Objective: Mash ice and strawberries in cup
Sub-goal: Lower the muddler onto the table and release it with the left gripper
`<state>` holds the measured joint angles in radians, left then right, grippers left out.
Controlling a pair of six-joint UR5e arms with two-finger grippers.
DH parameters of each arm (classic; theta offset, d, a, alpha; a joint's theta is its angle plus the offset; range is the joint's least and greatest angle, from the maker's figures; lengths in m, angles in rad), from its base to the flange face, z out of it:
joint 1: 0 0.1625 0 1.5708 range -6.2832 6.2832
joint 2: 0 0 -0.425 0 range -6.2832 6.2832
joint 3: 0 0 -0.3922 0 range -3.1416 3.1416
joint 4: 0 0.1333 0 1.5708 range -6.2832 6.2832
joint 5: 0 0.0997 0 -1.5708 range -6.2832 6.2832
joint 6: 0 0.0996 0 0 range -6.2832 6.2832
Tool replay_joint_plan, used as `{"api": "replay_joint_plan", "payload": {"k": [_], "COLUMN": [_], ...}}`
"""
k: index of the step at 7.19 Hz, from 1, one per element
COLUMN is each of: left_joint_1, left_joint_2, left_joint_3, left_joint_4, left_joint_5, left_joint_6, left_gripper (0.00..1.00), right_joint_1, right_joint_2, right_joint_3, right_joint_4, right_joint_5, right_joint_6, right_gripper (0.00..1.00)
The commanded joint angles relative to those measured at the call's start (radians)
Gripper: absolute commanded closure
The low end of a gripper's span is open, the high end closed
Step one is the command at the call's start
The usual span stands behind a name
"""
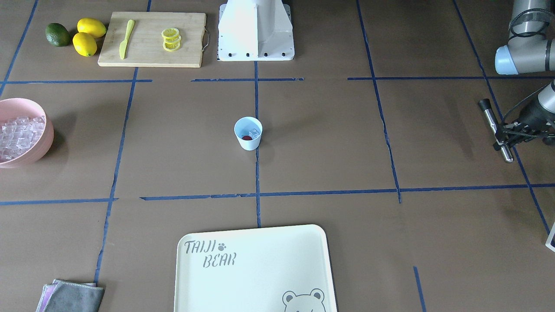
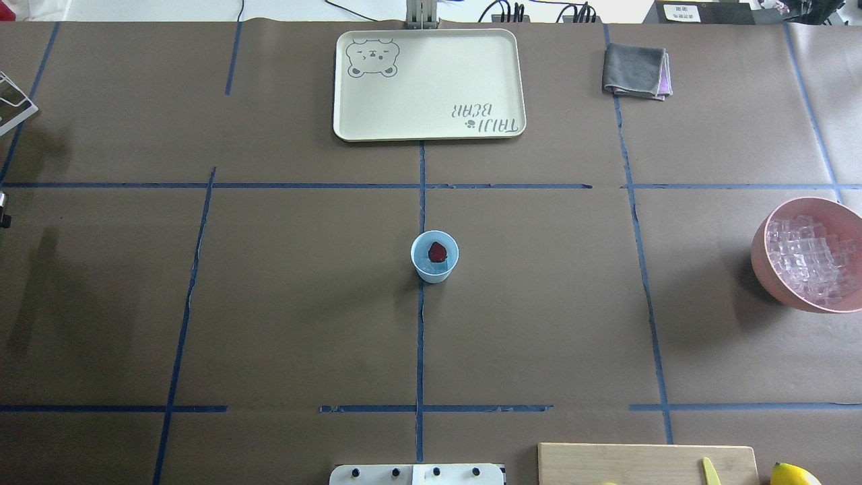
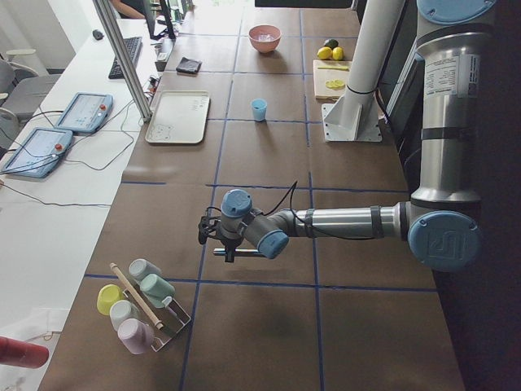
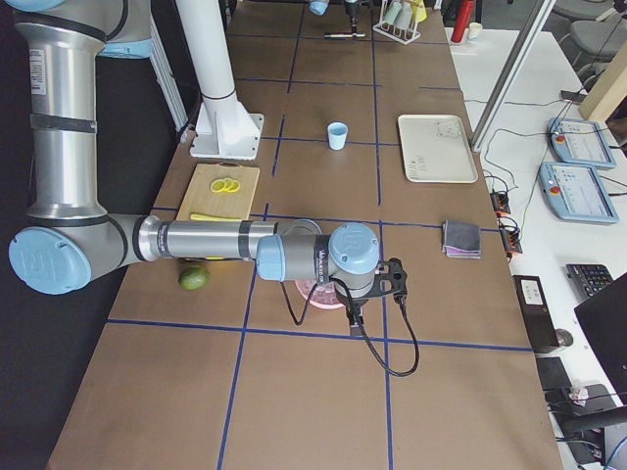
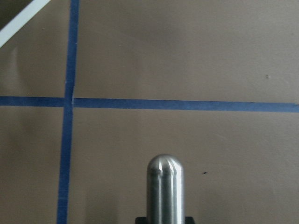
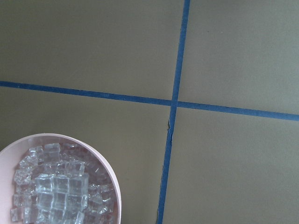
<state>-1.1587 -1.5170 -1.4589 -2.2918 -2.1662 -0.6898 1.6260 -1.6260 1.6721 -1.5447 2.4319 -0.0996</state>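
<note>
Front view: muddler (image 1: 491, 120) in left end effector (image 1: 501, 136)

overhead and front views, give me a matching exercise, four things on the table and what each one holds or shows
Things: 1 cup; 2 pink bowl; 3 tray; 4 cutting board
Holds or shows: A lemon slices and a knife; B a strawberry; C a bear drawing; D only ice cubes
Pairs: 1-B; 2-D; 3-C; 4-A
</note>
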Motion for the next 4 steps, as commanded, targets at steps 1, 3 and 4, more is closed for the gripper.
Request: {"api": "replay_joint_plan", "payload": {"k": [1, 3, 4], "left_joint_1": [0.000, 0.004, 0.005], "left_joint_2": [0.000, 0.000, 0.000], "left_joint_3": [0.008, 0.008, 0.008], "left_joint_4": [0.000, -0.002, 0.000], "left_joint_5": [0.011, 0.009, 0.009], "left_joint_6": [0.001, 0.001, -0.001], "left_gripper": [1.00, 0.97, 0.80], "right_joint_1": [0.000, 0.000, 0.000], "right_joint_2": [0.000, 0.005, 0.006], "right_joint_3": [0.000, 0.000, 0.000], "right_joint_4": [0.000, 0.000, 0.000], "right_joint_5": [-0.001, -0.001, -0.001], "right_joint_6": [0.000, 0.000, -0.002], "right_gripper": [0.01, 0.01, 0.01]}}
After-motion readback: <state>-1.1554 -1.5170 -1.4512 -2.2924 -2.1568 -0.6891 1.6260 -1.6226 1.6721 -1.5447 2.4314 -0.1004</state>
